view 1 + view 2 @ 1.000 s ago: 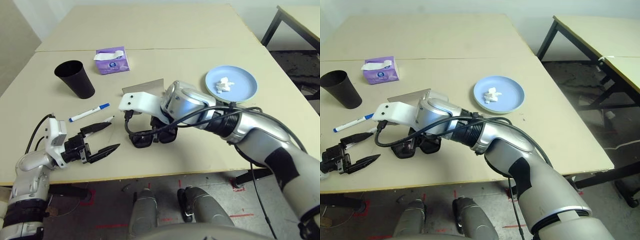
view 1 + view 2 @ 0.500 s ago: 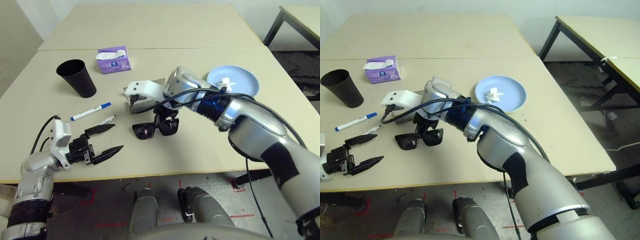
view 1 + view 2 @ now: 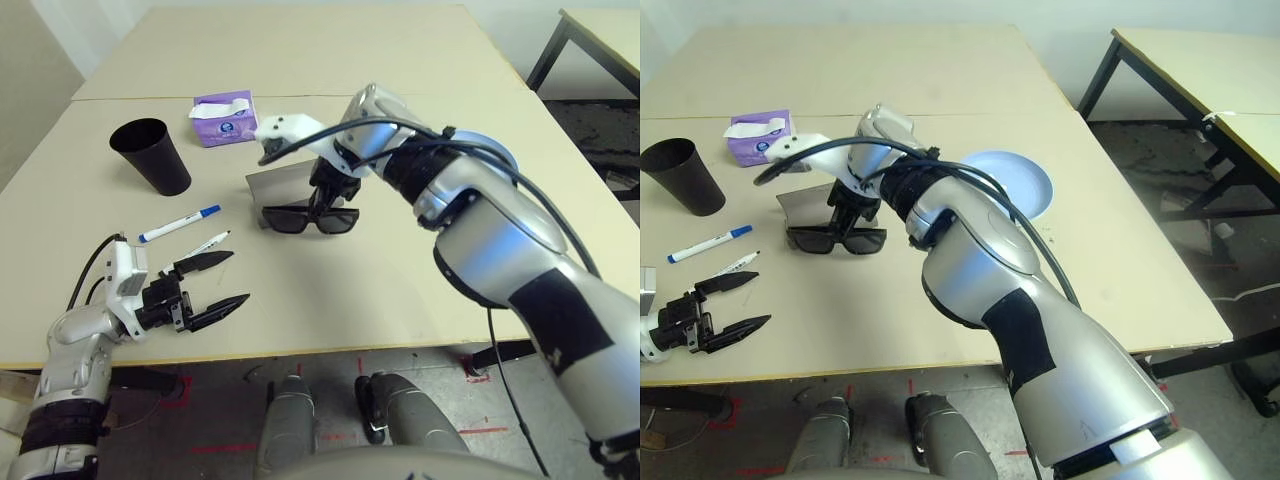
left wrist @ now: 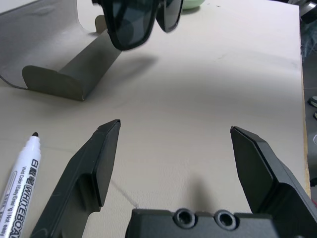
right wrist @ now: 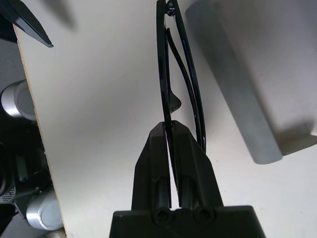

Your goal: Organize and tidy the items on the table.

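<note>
The right gripper [image 5: 172, 130] is closed on the sunglasses [image 3: 298, 217], pinching the frame near its middle, and holds them in the air just in front of the open grey case [image 3: 283, 186], which lies on the table [image 3: 380, 300]. The grip is thin, only on the narrow rim, so the sunglasses may turn between the fingers or slip out if the arm moves fast or tilts. The arms of the sunglasses look folded, but one seems a little apart from the frame; it could catch on the edge of the case and push the case away, because the case is light and nothing holds it. The left gripper [image 4: 174, 148] is open and empty, low over the table, near the two pens [image 3: 190, 233], and well apart from the case, so it gives no support. If the sunglasses come down too close to the near edge, they may land half outside the case.
</note>
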